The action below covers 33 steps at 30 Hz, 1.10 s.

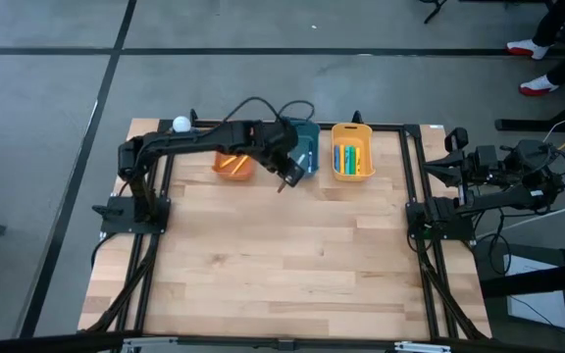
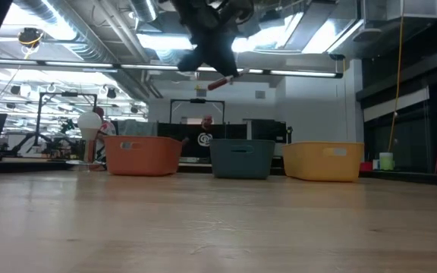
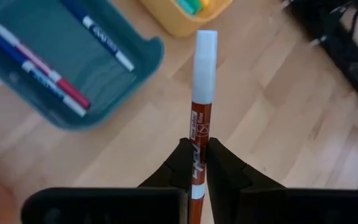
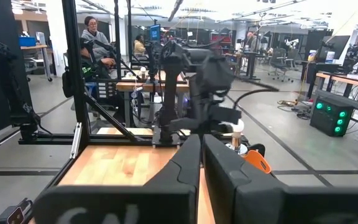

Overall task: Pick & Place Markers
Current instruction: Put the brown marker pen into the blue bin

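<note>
The left gripper was clenched on a red marker, raised above the desk beside the teal bin; other markers already lay in bins. The right gripper waited, clenched empty.

The red marker bears white lettering along its barrel, of which "EXPO" and "fine" can be made out. The markers in the teal bin carry printed labels, of which "EXPO" can be made out on the upper-right blue one; the rest are too small to read. Nothing else carries legible text.
</note>
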{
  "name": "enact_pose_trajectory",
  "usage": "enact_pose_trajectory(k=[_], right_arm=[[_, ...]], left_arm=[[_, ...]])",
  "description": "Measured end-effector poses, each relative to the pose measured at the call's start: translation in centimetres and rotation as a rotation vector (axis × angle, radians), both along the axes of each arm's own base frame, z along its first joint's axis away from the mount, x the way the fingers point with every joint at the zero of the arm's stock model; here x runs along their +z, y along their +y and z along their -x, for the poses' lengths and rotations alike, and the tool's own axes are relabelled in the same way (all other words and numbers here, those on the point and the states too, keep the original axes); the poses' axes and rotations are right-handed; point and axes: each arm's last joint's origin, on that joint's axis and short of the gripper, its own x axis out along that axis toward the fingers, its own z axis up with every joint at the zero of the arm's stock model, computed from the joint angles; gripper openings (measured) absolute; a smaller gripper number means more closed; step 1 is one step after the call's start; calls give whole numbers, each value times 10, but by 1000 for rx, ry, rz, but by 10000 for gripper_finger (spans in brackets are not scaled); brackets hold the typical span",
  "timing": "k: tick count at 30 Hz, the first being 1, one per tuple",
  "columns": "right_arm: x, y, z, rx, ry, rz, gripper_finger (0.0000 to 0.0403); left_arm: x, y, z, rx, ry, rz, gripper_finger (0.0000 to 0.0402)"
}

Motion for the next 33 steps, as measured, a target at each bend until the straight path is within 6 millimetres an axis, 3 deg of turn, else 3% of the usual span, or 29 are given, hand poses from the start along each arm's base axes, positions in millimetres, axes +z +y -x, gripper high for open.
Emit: enact_pose_trajectory(k=[21, 33], right_arm=[[0, 0, 0, 0, 0, 0, 21], [0, 0, 0, 0, 0, 0, 21]], left_arm=[[11, 107, 29, 174, -198, 30, 18], [5, 134, 38, 242, -213, 38, 18]])
